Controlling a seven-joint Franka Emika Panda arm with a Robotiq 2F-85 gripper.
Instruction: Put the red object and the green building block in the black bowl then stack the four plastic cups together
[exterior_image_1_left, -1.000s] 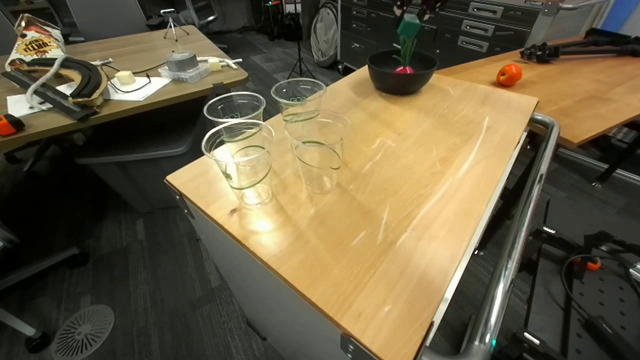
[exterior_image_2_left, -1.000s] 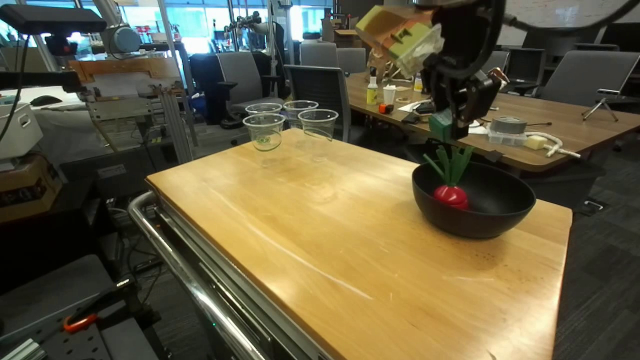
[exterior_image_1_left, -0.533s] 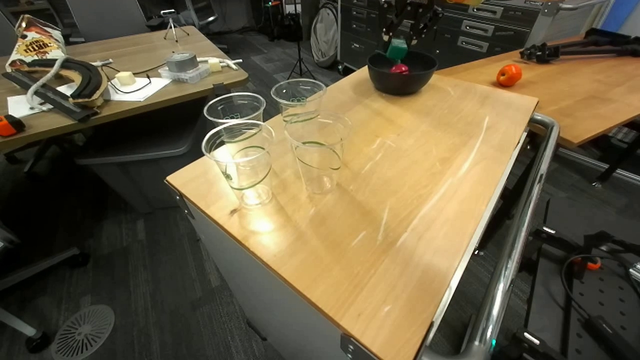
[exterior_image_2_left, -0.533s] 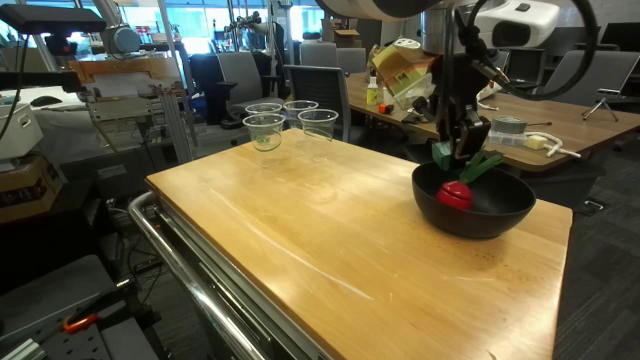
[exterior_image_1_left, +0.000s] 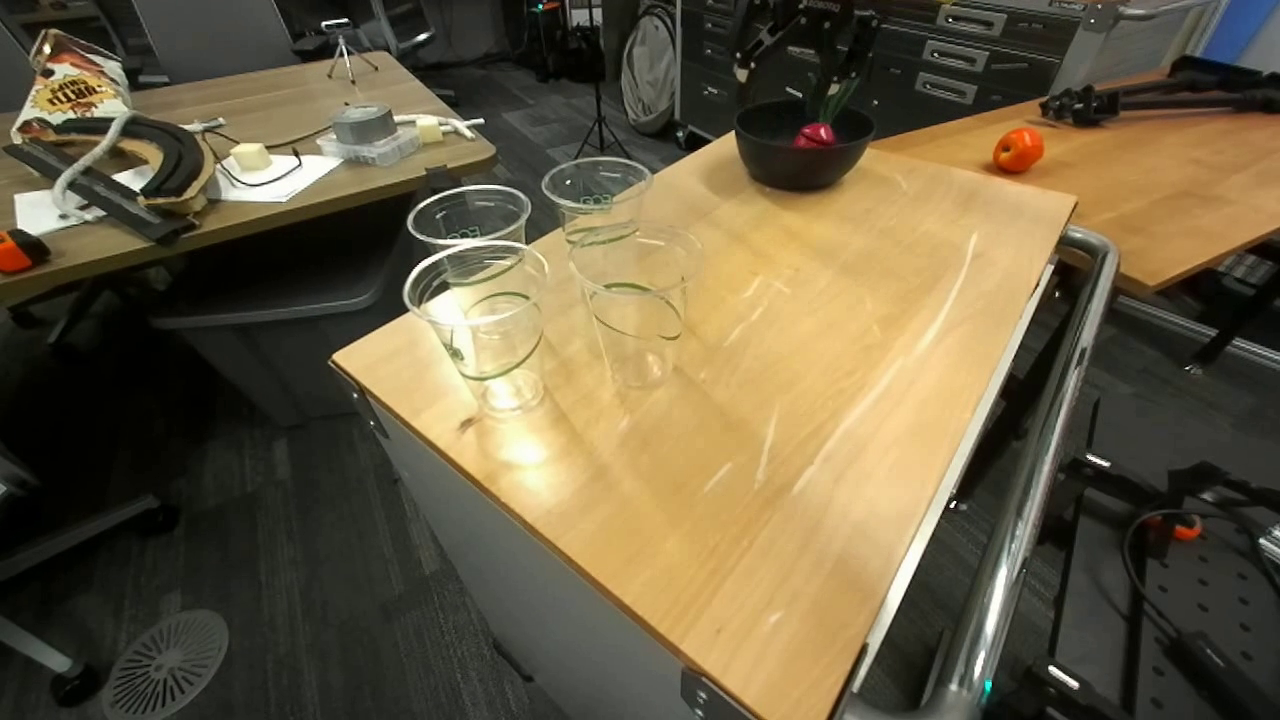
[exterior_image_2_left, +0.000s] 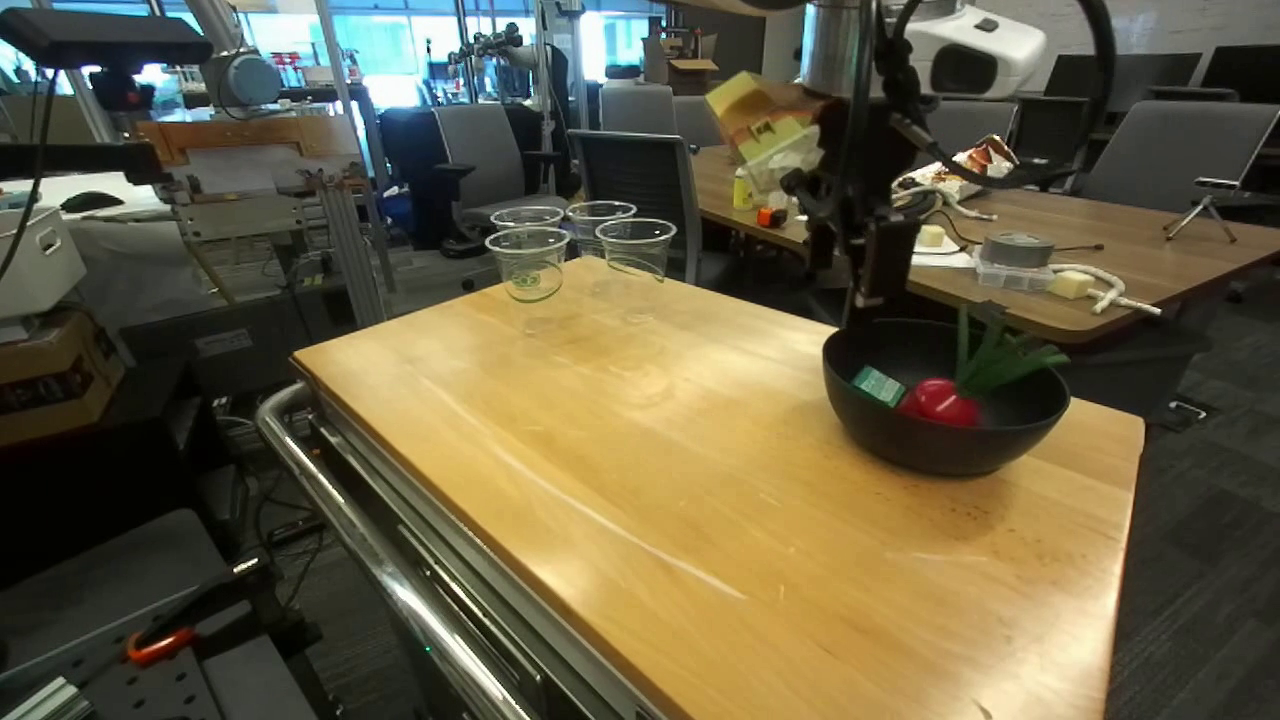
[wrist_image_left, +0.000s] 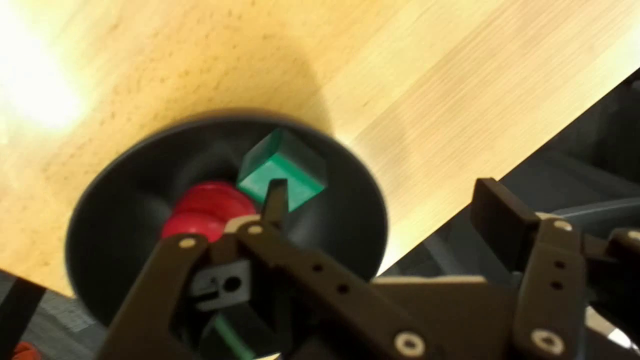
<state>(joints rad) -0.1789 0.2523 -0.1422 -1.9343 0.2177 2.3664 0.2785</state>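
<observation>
The black bowl (exterior_image_1_left: 800, 172) (exterior_image_2_left: 940, 448) (wrist_image_left: 352, 205) stands at one end of the wooden cart top. Inside it lie the red object (exterior_image_1_left: 815, 135) (exterior_image_2_left: 945, 402) (wrist_image_left: 210, 205), tipped over with its green stem over the rim side, and the green building block (exterior_image_2_left: 880, 386) (wrist_image_left: 270, 170) close beside it. The block is hidden by the bowl wall in an exterior view. My gripper (exterior_image_1_left: 786, 82) (exterior_image_2_left: 860, 288) (wrist_image_left: 381, 197) is open and empty above the bowl, fingers wide apart. The clear plastic cups (exterior_image_1_left: 500, 340) (exterior_image_2_left: 530, 268) stand upright and separate, grouped at the opposite end.
The cart top (exterior_image_1_left: 800, 400) (exterior_image_2_left: 650, 450) has a metal handle rail (exterior_image_1_left: 1050, 420) (exterior_image_2_left: 370, 550) along one side. An orange-red ball (exterior_image_1_left: 1019, 150) lies on a neighbouring table. Another table (exterior_image_1_left: 300, 100) holds tape, a bag and small items.
My gripper came down to the bowl, opened and let go of the green block, which now lies in the bowl. The red object tipped over, its stem leaning away from the block.
</observation>
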